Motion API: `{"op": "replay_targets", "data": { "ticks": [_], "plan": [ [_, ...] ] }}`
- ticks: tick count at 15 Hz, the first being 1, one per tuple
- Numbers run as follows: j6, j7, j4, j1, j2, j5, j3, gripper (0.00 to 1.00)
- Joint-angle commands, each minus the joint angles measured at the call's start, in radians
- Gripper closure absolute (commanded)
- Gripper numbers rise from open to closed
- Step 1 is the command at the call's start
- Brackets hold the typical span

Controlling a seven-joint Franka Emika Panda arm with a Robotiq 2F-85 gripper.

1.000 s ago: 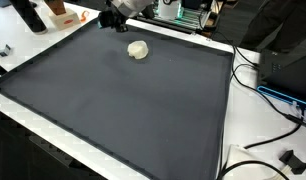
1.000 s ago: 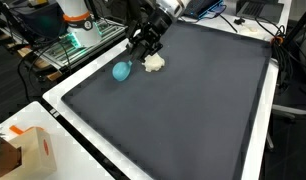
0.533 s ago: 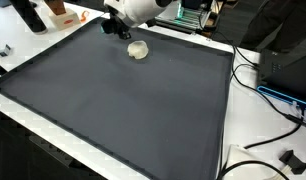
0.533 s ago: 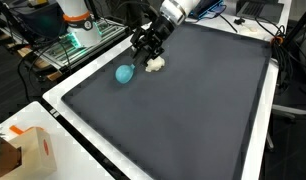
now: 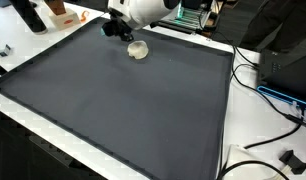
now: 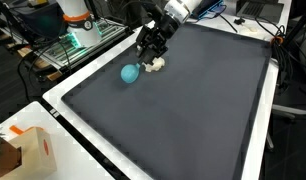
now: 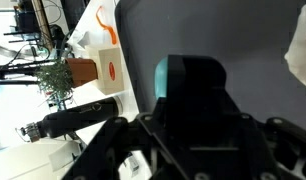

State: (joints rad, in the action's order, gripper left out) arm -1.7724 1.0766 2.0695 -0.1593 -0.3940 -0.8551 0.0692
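Note:
A blue ball is held in my gripper above the dark mat, near its far corner. Right beside it sits a small cream lump, also in the exterior view from the opposite side. My gripper hangs just beside the cream lump, fingers pointing at a slant and spread, with the ball between them. From the opposite side the ball is in plain view. In the wrist view my black gripper body fills the lower half. Above it shows a teal patch of the ball, and the cream lump is at the right edge.
A white table rim frames the mat. A cardboard box stands off the far corner. Cables and a black plug lie beside the mat. A black bottle and a shelf rack stand behind it.
My gripper has shifted along the mat's far edge and a little lower, with the ball in its fingers. The blue ball has moved with it a little toward the lump.

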Motion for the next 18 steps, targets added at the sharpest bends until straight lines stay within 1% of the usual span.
{"op": "replay_targets", "data": {
  "ticks": [1,10,18],
  "plan": [
    [-0.017,-0.048,0.000,-0.008,0.009,-0.027,-0.002,0.75],
    [-0.071,-0.206,-0.002,0.000,0.050,-0.016,0.001,0.75],
    [-0.150,-0.396,0.031,0.014,0.144,-0.008,0.002,0.75]
  ]
}}
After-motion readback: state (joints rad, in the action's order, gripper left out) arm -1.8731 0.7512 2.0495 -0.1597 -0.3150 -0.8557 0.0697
